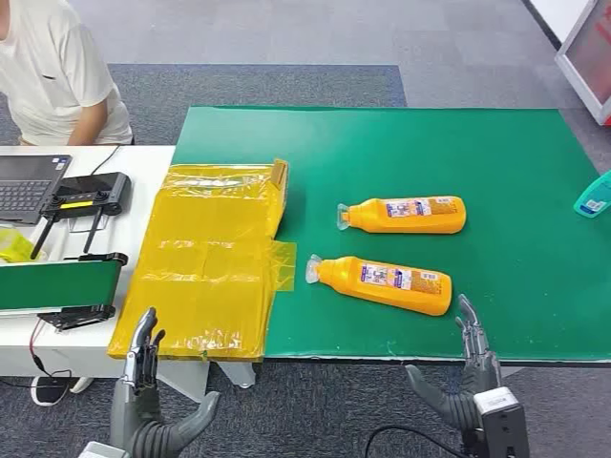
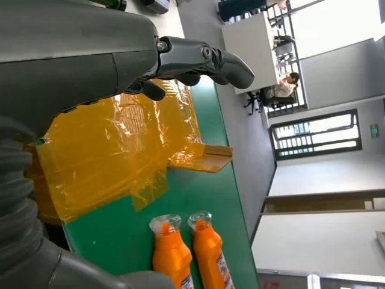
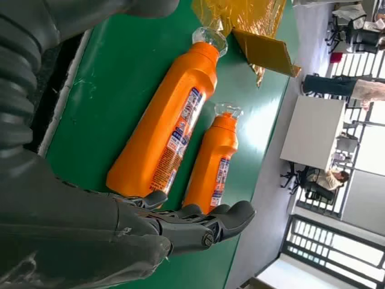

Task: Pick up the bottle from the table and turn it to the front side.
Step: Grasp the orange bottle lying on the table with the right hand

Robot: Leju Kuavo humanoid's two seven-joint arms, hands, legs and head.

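Two orange bottles lie flat on green table (image 1: 504, 153), caps pointing 9 o'clock. Near bottle (image 1: 386, 282) at table's front edge, far bottle (image 1: 407, 215) just beyond it at 12 o'clock, apart. Right hand (image 1: 472, 377) at 5 o'clock of near bottle, off the edge, fingers spread, holding nothing. Left hand (image 1: 148, 396) at 7 o'clock, fingers apart, empty, below yellow plastic sheet (image 1: 209, 258). Person (image 1: 57, 72) seated at 10 o'clock by laptop (image 1: 25, 186).

Two bottles lie on the mat (image 1: 504, 172), side by side, caps pointing left: near bottle (image 1: 382, 282) toward the mat's front edge, far bottle (image 1: 407, 214) just behind it; plastic sheet (image 1: 209, 258) overlaps the mat's left edge
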